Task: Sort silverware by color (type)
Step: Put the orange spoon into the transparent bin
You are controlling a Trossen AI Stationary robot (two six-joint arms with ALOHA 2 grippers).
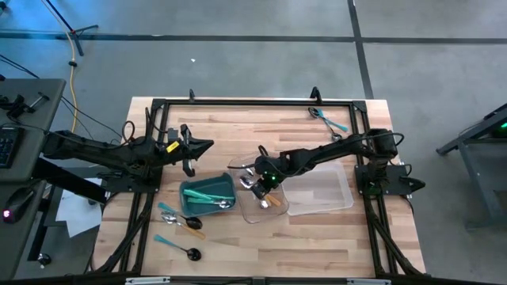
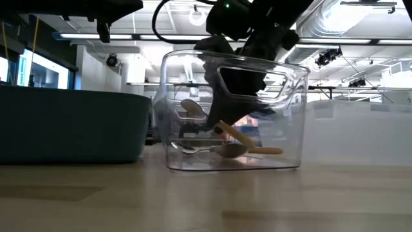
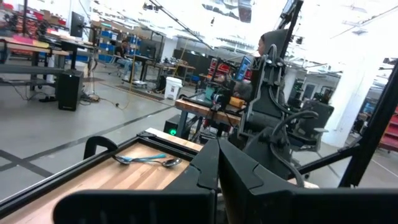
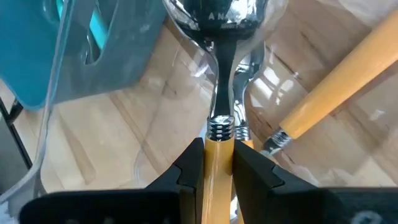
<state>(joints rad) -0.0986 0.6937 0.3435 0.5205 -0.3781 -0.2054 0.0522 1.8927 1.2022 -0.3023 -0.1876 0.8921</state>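
A small clear tray point(image 1: 258, 199) point(image 2: 232, 116) stands mid-table, with orange-handled silver spoons point(image 2: 257, 150) lying in it. My right gripper point(image 1: 262, 179) point(image 4: 217, 163) reaches down into this tray, shut on another orange-handled spoon point(image 4: 217, 74). To the tray's left, a teal bin point(image 1: 207, 195) holds teal-handled spoons point(image 1: 212, 201). More teal-handled utensils point(image 1: 179, 219) lie on the table near its front left. My left gripper point(image 1: 207, 146) point(image 3: 217, 171) hangs shut and empty above the table's left part. My right gripper pinches the spoon's orange handle point(image 4: 217, 152) between its two fingers, just behind the ribbed silver collar. The fingers slant down from the table's right side and lie along the handle. The shiny head point(image 4: 217, 15) points ahead of the fingers into the tray; whether it rests on the floor I cannot tell.
A second, larger clear tray point(image 1: 319, 188) lies right of the small one. Two teal-handled utensils point(image 1: 329, 121) point(image 3: 146, 160) lie at the far right corner, and a black-headed one point(image 1: 181, 248) lies near the front left. A black frame point(image 1: 253, 103) borders the table.
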